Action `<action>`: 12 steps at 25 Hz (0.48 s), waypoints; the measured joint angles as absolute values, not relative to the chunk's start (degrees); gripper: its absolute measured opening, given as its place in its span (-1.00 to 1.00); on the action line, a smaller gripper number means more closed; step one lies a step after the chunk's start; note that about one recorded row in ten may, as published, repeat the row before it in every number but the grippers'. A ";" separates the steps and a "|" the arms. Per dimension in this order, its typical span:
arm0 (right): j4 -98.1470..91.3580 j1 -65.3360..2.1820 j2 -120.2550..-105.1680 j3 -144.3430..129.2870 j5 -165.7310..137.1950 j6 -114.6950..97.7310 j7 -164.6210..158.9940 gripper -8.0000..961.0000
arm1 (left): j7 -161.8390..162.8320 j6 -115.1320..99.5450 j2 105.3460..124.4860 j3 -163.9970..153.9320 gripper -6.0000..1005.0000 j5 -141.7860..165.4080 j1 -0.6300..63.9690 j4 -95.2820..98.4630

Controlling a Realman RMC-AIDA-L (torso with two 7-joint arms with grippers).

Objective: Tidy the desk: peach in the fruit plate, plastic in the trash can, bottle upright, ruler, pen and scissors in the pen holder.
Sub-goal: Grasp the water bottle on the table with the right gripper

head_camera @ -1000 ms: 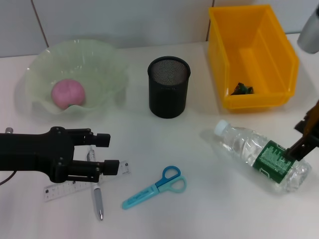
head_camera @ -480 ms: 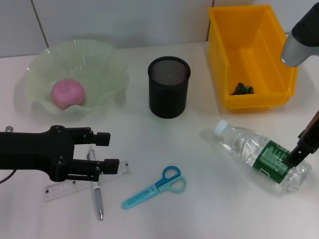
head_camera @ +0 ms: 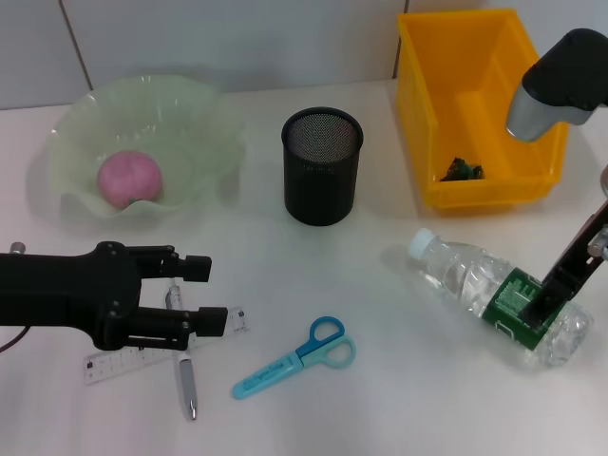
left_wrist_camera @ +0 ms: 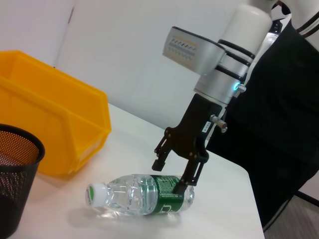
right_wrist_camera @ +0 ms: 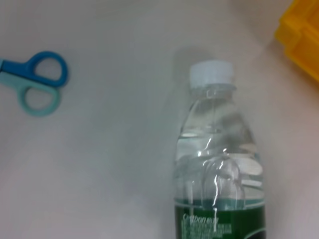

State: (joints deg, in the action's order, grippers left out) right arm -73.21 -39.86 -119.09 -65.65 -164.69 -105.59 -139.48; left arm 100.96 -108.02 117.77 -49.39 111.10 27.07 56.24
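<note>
The bottle [head_camera: 480,290] lies on its side at the right, white cap toward the pen holder; the right wrist view shows the bottle [right_wrist_camera: 217,164] from above. My right gripper [head_camera: 554,296] is open just above its green label, and the left wrist view shows that gripper [left_wrist_camera: 171,175] astride the bottle [left_wrist_camera: 134,194]. My left gripper [head_camera: 214,293] hangs open over the ruler [head_camera: 114,362] and pen [head_camera: 187,382]. Blue scissors [head_camera: 299,357] lie in front of the black mesh pen holder [head_camera: 323,163]. The peach [head_camera: 129,179] sits in the green fruit plate [head_camera: 199,119]. Green plastic [head_camera: 462,171] lies in the yellow trash can [head_camera: 503,195].
The trash can stands close behind the bottle at the back right. The right arm's grey wrist camera shows in front of the trash can's right edge. A white wall runs along the back of the table. The table's right edge is near the bottle's base.
The right arm has swung in front of the trash can's right edge and its gripper has shifted slightly left along the bottle's green label. The left arm and the other objects have not moved.
</note>
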 joint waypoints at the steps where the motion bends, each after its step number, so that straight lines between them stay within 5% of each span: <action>1: -72.65 -39.97 -119.09 -65.65 -164.69 -105.06 -139.79 0.70 | 100.96 -108.10 117.76 -49.39 0.59 111.09 27.07 56.25; 12: -68.60 -40.76 -119.01 -65.63 -164.55 -102.56 -140.42 0.70 | 101.00 -108.68 117.33 -49.39 0.59 110.71 27.07 56.41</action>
